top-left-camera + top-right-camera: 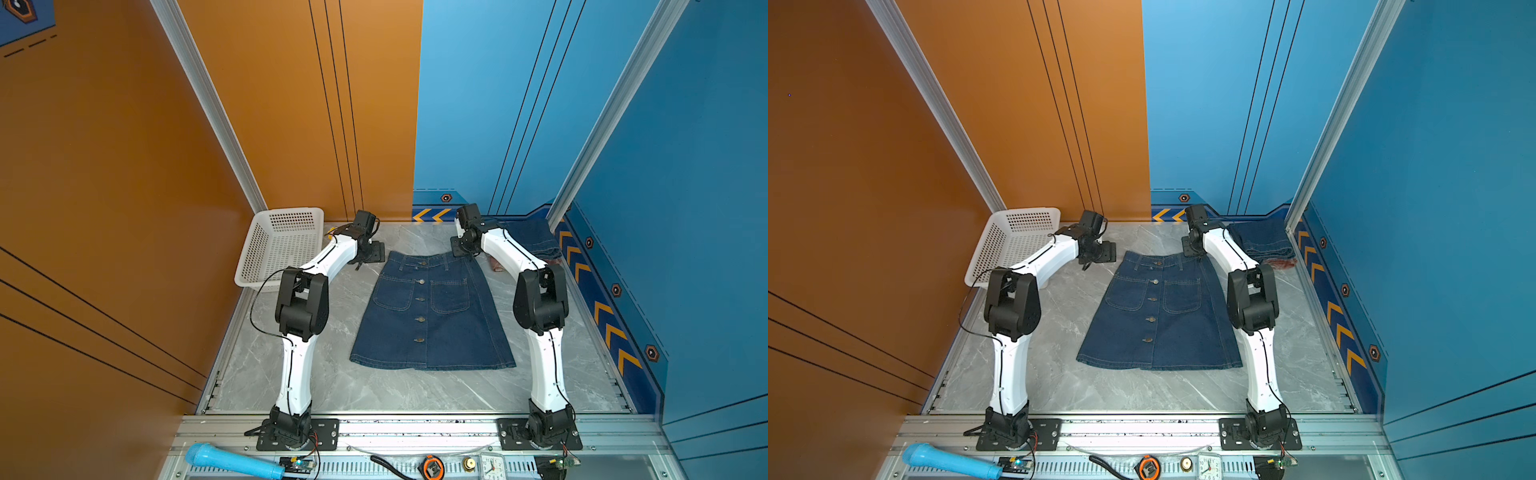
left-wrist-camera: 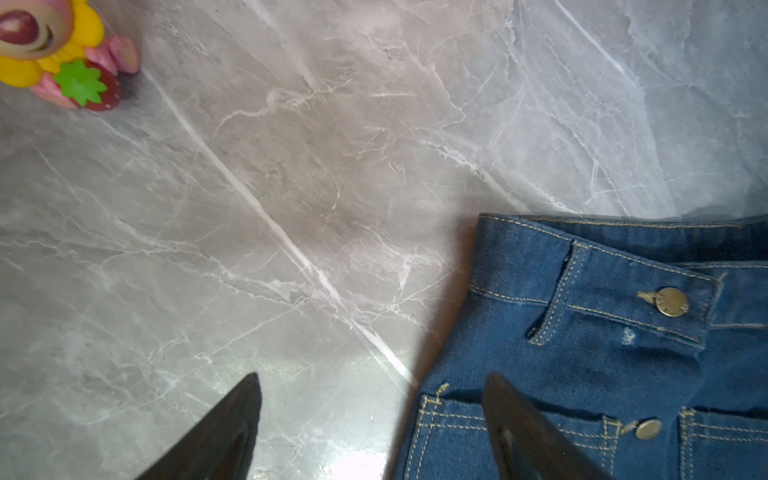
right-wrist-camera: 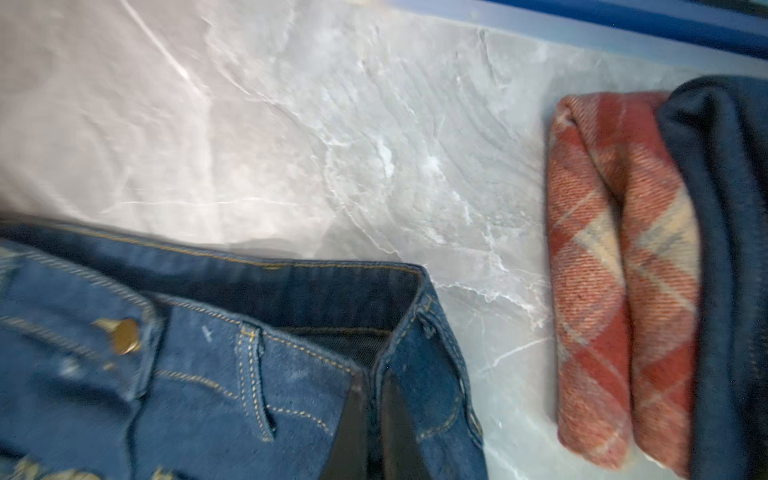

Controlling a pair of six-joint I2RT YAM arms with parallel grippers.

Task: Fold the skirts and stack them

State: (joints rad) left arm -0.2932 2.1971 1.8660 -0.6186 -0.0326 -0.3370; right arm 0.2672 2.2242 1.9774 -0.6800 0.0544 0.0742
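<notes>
A dark blue denim skirt with front buttons and patch pockets (image 1: 432,316) (image 1: 1158,320) lies flat mid-table, waistband toward the back wall. My right gripper (image 3: 372,380) (image 1: 463,249) is shut on the right corner of its waistband (image 3: 415,332), pinching the denim into a fold. My left gripper (image 2: 372,378) (image 1: 368,259) stands open at the left waistband corner, with one finger over the pocket (image 2: 457,419) and the other over bare table. At the back right, a folded denim skirt (image 1: 534,239) (image 3: 723,249) rests on a folded plaid skirt (image 3: 615,270) (image 1: 1281,262).
A white perforated basket (image 1: 282,245) (image 1: 1017,241) stands at the back left corner. A small colourful toy (image 2: 62,54) sits on the marble behind the left gripper. A blue microphone (image 1: 232,459) and a clock (image 1: 492,465) lie on the front rail.
</notes>
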